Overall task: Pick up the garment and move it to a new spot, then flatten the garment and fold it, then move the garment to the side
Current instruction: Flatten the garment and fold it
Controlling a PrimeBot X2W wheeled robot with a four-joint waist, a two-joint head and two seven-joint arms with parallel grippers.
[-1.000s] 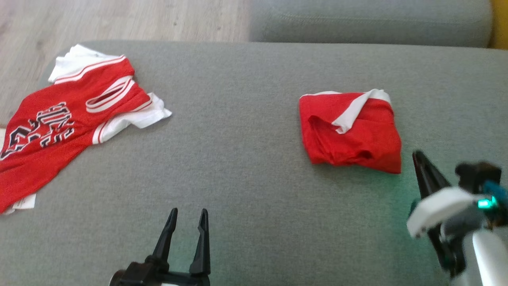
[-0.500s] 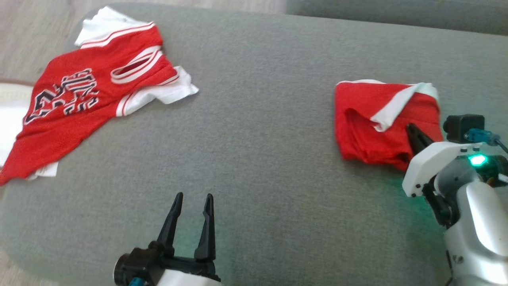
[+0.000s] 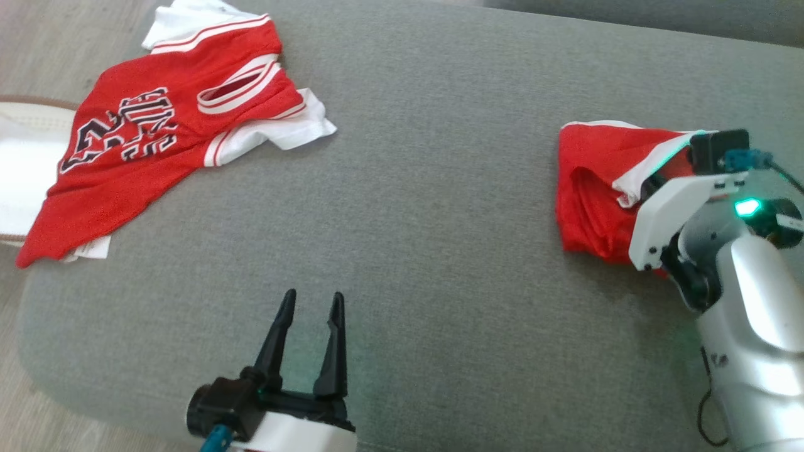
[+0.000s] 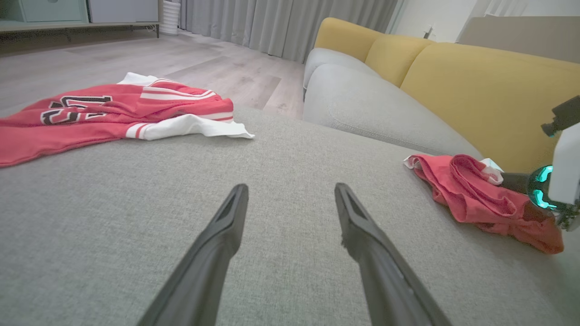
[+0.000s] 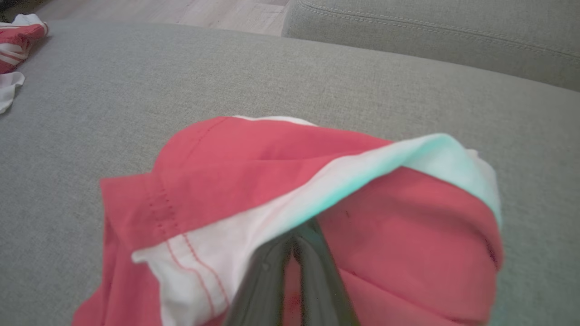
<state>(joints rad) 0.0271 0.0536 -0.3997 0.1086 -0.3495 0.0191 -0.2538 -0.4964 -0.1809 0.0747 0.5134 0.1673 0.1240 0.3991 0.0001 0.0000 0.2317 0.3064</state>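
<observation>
Spread wide apart, the two fingers (image 4: 226, 231) of my left gripper (image 3: 314, 295) hover low over the grey sofa cushion (image 3: 440, 220) with nothing between them, pointing out across its fabric. On my right gripper (image 5: 301, 226) the fingers are pressed tight together, tips meeting right at the white band of the folded red garment (image 3: 590, 188). The band arches over the tips, and I cannot tell whether any cloth is pinched between them or whether they merely poke in under the fold. From my head view, the white wrist housing (image 3: 672, 207) of that arm sits over the garment's near right corner and leaves the dark finger ends showing beside the white band. The garment lies in a rumpled, roughly square bundle on the right part of the cushion, well apart from my left gripper. Far over at the cushion's left edge sprawls a second red jersey (image 3: 157, 144) with white sleeves, striped trim and dark lettering, its lower corner reaching past the edge. Behind the cushion runs another grey seat (image 4: 362, 108), backed by yellow cushions (image 4: 476, 77), with pale wood floor (image 4: 204, 63) beyond.
</observation>
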